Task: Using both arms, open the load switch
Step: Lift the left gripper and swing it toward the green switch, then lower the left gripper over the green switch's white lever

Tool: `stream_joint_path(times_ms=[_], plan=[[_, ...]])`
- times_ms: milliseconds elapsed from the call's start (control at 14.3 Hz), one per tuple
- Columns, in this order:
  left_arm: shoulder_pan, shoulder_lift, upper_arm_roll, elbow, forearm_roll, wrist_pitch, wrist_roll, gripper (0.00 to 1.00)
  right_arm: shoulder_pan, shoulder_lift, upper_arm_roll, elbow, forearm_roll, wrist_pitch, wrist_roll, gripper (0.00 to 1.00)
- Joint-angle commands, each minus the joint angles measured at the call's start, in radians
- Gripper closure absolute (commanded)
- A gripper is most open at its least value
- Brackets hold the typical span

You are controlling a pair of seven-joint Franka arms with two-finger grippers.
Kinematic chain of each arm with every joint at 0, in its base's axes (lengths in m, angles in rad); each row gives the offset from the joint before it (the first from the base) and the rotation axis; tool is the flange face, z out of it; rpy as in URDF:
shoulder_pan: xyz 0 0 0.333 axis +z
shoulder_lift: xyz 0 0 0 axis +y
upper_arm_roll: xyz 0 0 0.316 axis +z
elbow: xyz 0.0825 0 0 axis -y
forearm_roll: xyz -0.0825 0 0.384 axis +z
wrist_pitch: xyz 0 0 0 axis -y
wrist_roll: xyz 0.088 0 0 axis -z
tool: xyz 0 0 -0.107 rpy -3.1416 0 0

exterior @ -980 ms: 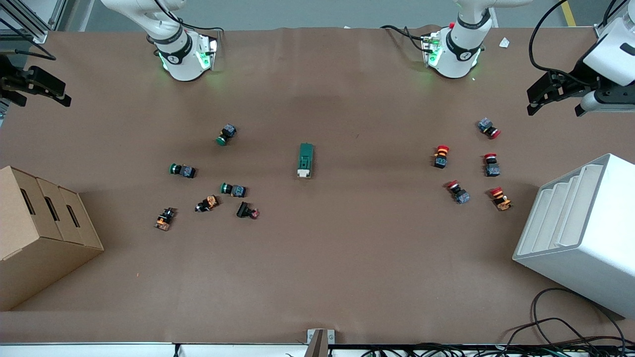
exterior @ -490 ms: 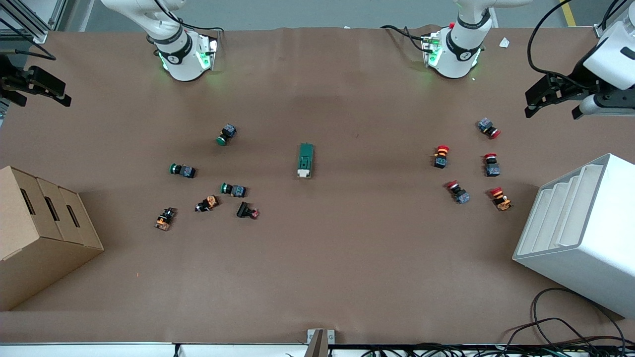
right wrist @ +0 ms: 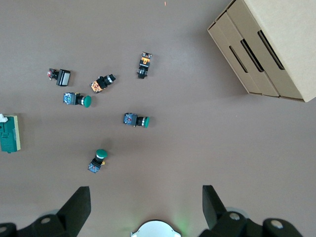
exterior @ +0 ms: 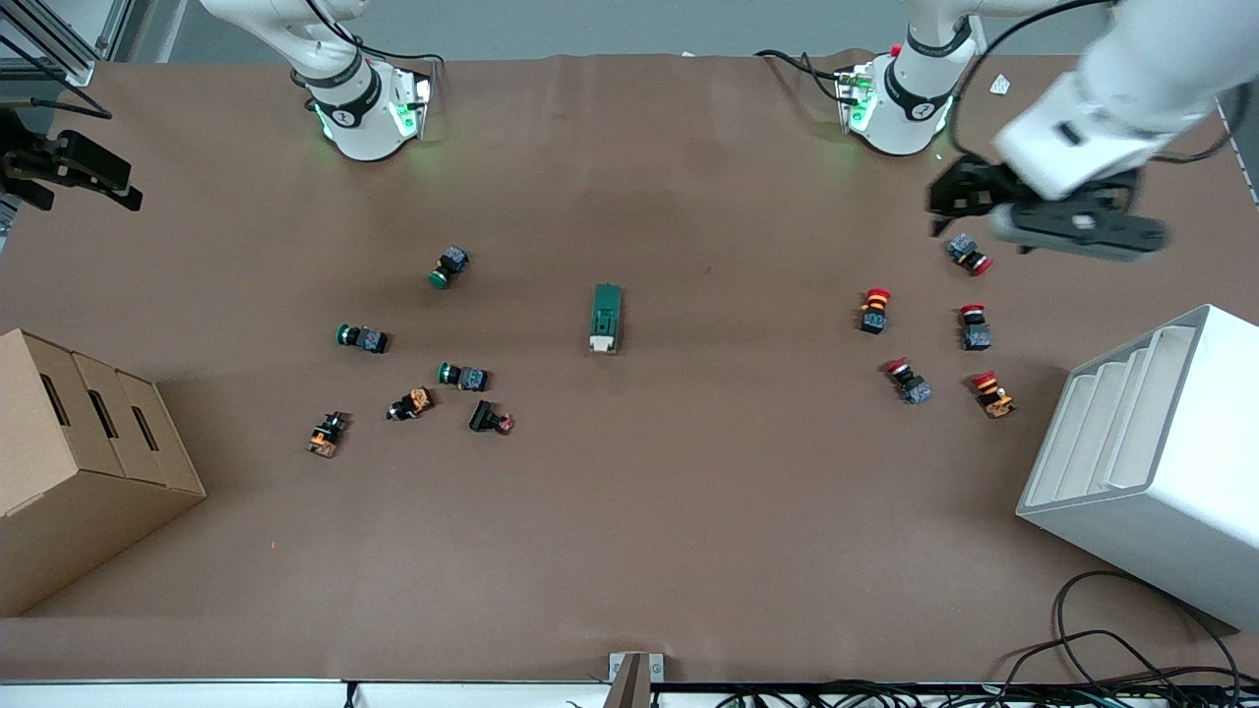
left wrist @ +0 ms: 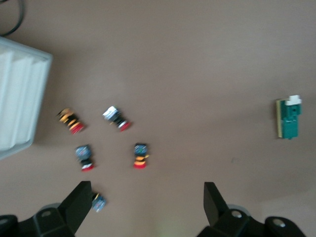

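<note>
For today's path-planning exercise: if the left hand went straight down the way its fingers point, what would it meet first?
Probably bare table. The left hand is open above the red push-buttons; the nearest, an orange-banded button, lies between its fingers' line, so it could touch that first. Depth is unclear.

Load switch (exterior: 606,318) lies alone mid-table, between two scattered groups of push-buttons: one group (exterior: 413,344) toward the right arm's end, the other (exterior: 934,329) toward the left arm's. Cardboard box (exterior: 79,462) at the right arm's end; stepped bin (exterior: 1161,462), apparently tilted, at the left arm's.
</note>
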Motion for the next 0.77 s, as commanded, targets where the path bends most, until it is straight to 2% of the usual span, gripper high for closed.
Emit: stream_joint_path(times_ms=[0,210,420,700], plan=[[-0.007,0.065,-0.081,0.029,-0.009,0.071,-0.002,0.0,0.002,-0.023,-0.001,-0.013,0.007,-0.005,-0.005,0.0],[-0.03,0.117,-0.16,0.021,0.002,0.159,-0.124,0.0,0.0,-0.022,-0.001,-0.007,0.009,-0.005,-0.005,0.0],[-0.134,0.175,-0.171,0.015,0.025,0.261,-0.348,0.0,0.0,-0.014,-0.002,0.014,0.009,-0.003,-0.006,0.0],[-0.33,0.301,-0.172,0.019,0.242,0.382,-0.806,0.0,-0.001,0.015,-0.004,0.028,0.006,0.0,-0.005,0.0]])
